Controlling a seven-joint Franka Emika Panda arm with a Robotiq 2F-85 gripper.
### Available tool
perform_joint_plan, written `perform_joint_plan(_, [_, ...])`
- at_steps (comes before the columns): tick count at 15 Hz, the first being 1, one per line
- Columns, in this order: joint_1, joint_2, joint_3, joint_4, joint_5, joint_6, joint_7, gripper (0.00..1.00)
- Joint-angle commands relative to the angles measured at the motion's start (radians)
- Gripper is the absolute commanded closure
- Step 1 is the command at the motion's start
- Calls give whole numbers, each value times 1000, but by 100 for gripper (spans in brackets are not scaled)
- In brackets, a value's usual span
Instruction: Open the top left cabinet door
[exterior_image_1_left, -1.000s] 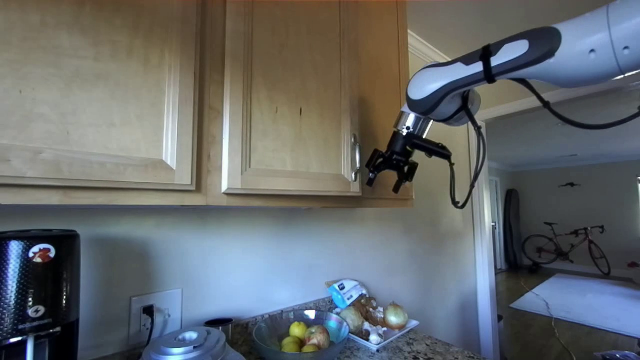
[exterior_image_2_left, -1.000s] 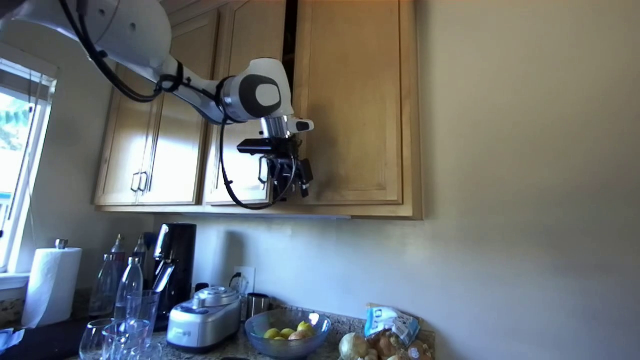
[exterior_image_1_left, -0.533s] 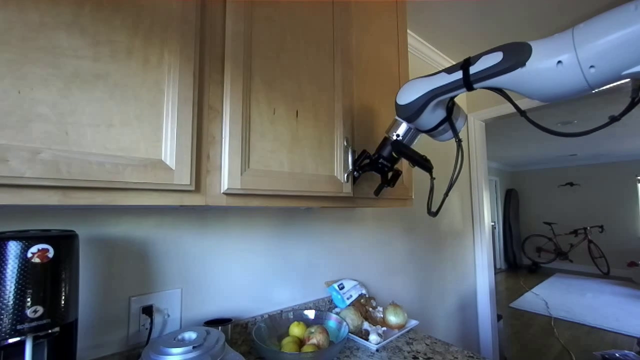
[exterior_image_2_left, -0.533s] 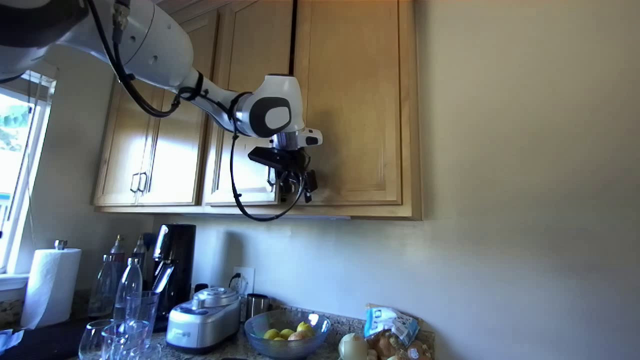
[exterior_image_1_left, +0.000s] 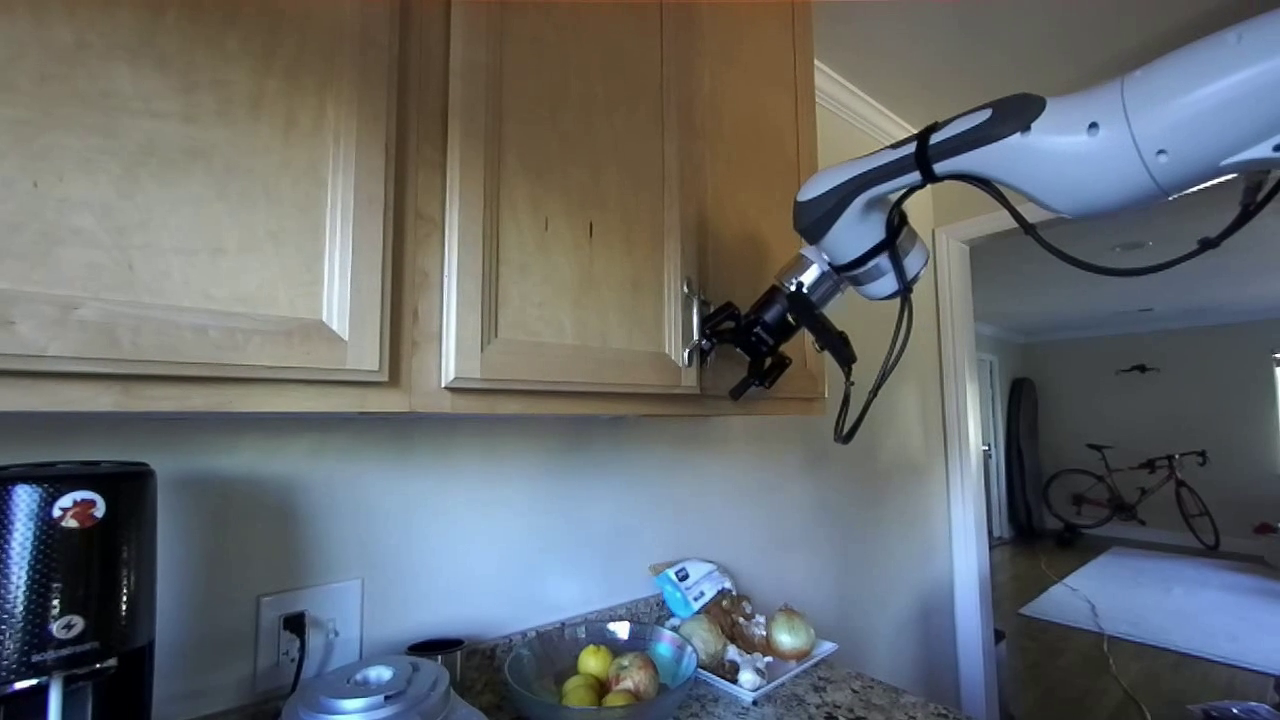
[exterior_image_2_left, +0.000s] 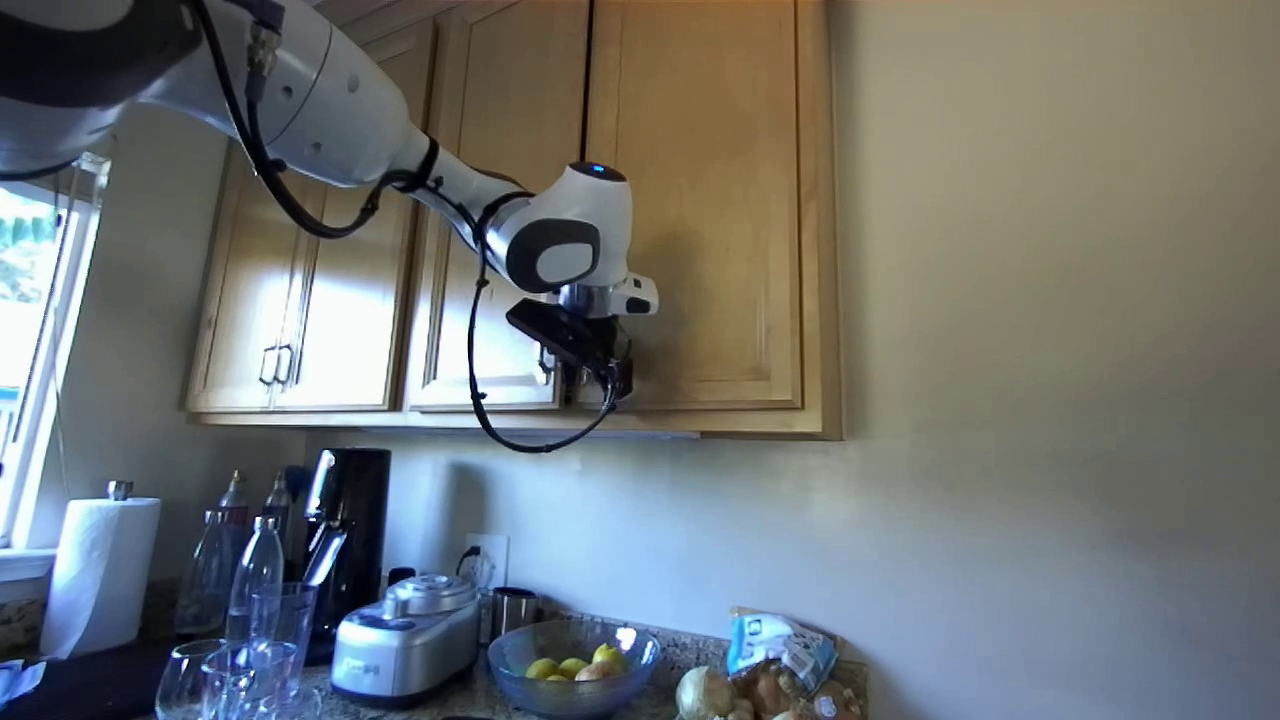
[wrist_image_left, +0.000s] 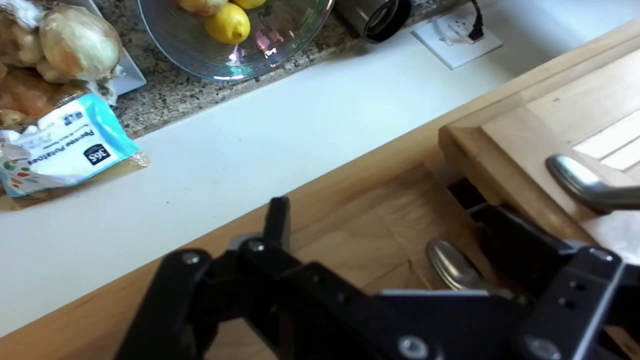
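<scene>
The top left cabinet door (exterior_image_1_left: 585, 200) is light honey wood with a framed panel and a slim silver bar handle (exterior_image_1_left: 691, 322). It stands slightly ajar, and a thin dark gap shows beside it (exterior_image_2_left: 520, 90). In the wrist view the door (wrist_image_left: 515, 150) sticks out past the neighbouring door, with its handle (wrist_image_left: 580, 180) on its face. My gripper (exterior_image_1_left: 727, 362) is open and empty at the door's free edge. In the wrist view one fingertip of the gripper (wrist_image_left: 382, 215) is at the dark gap behind that edge; contact is unclear. The other finger is over the neighbouring door.
The neighbouring door (exterior_image_2_left: 710, 200) has its own silver handle (wrist_image_left: 452, 265) between my fingers. A wider wood door (exterior_image_1_left: 180, 180) is beside the task door. Below are a glass fruit bowl (exterior_image_2_left: 575, 685), onions (exterior_image_1_left: 790, 632), a food processor (exterior_image_2_left: 410, 640) and a black machine (exterior_image_2_left: 350, 540).
My gripper has moved in from beside the handle, tilted, and brought a fingertip to the door's free edge. The door has swung partly inward and the gap beside it has narrowed.
</scene>
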Motion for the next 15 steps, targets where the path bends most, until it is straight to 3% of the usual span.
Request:
perform_joint_plan(1, [32,2,10,34,136,-98,-72,0])
perform_joint_plan(6, [32,-51,13,26,141,-276,-77,0])
perform_joint_plan(10, [82,-67,75,53,93,-434,-63,0])
perform_joint_plan(15, [117,-118,142,28,-68,-310,-39,0])
